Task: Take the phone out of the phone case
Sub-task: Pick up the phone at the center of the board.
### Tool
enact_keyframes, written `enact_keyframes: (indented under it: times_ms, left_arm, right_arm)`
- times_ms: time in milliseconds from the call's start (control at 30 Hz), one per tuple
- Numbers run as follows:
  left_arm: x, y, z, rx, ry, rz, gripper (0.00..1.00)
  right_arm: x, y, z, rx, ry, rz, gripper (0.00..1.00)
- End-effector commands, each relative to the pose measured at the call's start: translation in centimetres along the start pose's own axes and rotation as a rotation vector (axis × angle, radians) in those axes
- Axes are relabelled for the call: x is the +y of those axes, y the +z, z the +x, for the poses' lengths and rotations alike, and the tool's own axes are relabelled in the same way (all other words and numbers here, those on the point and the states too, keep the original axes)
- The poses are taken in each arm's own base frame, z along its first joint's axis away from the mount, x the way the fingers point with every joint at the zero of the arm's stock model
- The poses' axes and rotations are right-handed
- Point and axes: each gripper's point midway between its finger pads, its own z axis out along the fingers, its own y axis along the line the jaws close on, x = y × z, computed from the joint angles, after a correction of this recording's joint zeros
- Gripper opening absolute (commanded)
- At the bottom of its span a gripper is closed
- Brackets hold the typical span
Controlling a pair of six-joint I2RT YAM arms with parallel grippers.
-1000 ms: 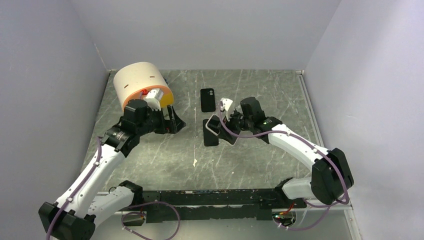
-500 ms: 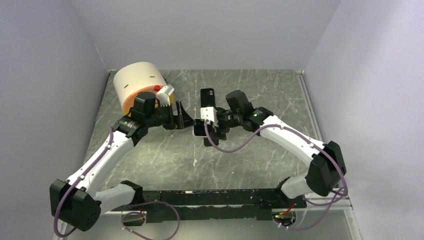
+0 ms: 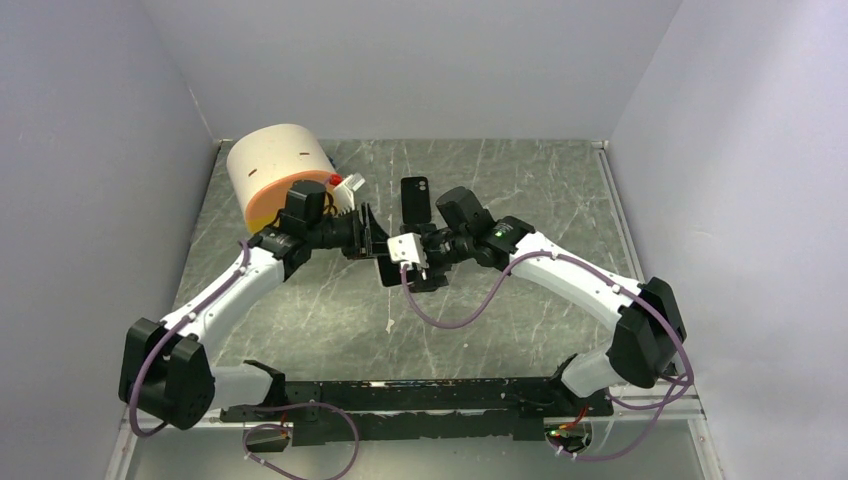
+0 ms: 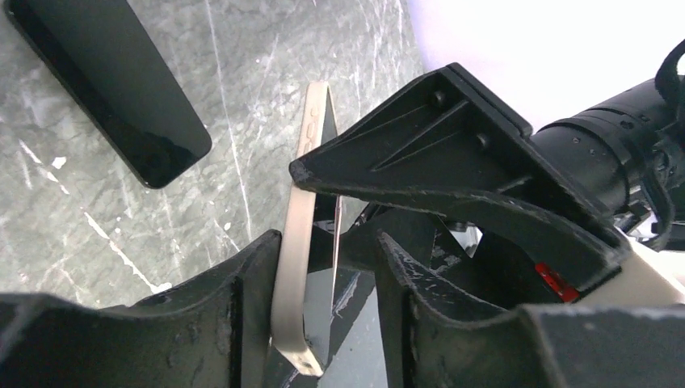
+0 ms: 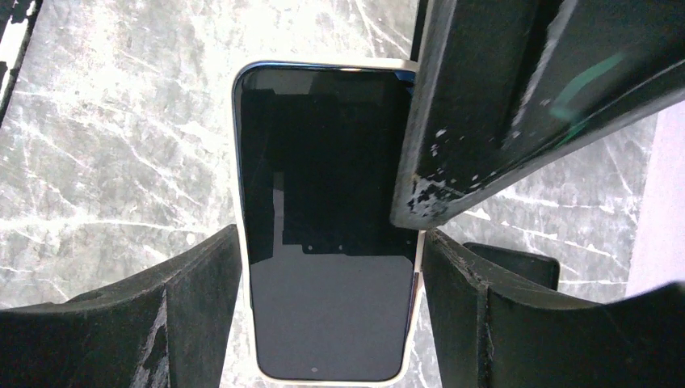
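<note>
Clearly, right jaws tight on cased phone (image 5: 327,218); left jaws around its edge, contact unclear.

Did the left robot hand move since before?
Yes. The left gripper slid right, away from the round tub, up to the cased phone.

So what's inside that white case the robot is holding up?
A phone sits inside the case, its black screen filling it nearly edge to edge. The case covers the phone's back and sides, so those cannot be seen.
</note>
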Motion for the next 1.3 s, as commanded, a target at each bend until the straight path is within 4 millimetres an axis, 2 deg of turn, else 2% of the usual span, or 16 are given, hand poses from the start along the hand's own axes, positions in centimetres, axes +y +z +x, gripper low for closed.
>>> enact_keyframes:
  times_ms: [0,233,467,533,700,733,800,867,1100,1267]
  left_arm:
    - [-1.6,0.3,0.5,0.049,0.002,0.115,0.47]
    - [-1.7,0.6,1.6,0.106,0.007,0.147,0.37]
    - [-1.9,0.5,2.1,0.130,0.018,0.163,0.05]
    - [-2.0,0.4,2.0,0.120,0.027,0.160,0.03]
    - [-2.2,-0.5,1.1,0.040,0.056,0.118,0.02]
    - [-2.1,-0.6,0.7,0.009,0.063,0.101,0.02]
    - [-2.1,-1.1,0.2,-0.039,0.067,0.084,0.02]
    - [-2.2,-1.6,-0.3,-0.082,0.072,0.078,0.03]
    - [-2.5,-3.5,-2.1,-0.254,0.119,0.051,0.02]
    - [-2.4,-4.3,-2.3,-0.296,0.151,0.036,0.03]
  right_arm:
    - [-2.8,-1.1,-3.9,-0.079,-0.142,0.069,0.00]
    - [-3.4,-1.0,-3.9,-0.065,-0.158,0.094,0.00]
    - [-3.9,-1.1,-4.2,-0.068,-0.175,0.125,0.00]
    - [-4.2,-1.2,-4.1,-0.064,-0.172,0.147,0.00]
    - [-4.7,-2.0,-4.2,-0.078,-0.150,0.234,0.16]
    - [-4.8,-2.2,-4.3,-0.086,-0.141,0.257,0.24]
    - [-4.9,-3.0,-4.3,-0.094,-0.129,0.309,0.32]
    - [-4.8,-3.7,-4.2,-0.100,-0.119,0.353,0.49]
    - [-4.7,-5.1,-2.8,-0.128,0.051,0.487,0.63]
    - [-4.2,-6.3,-2.5,-0.232,0.123,0.556,0.77]
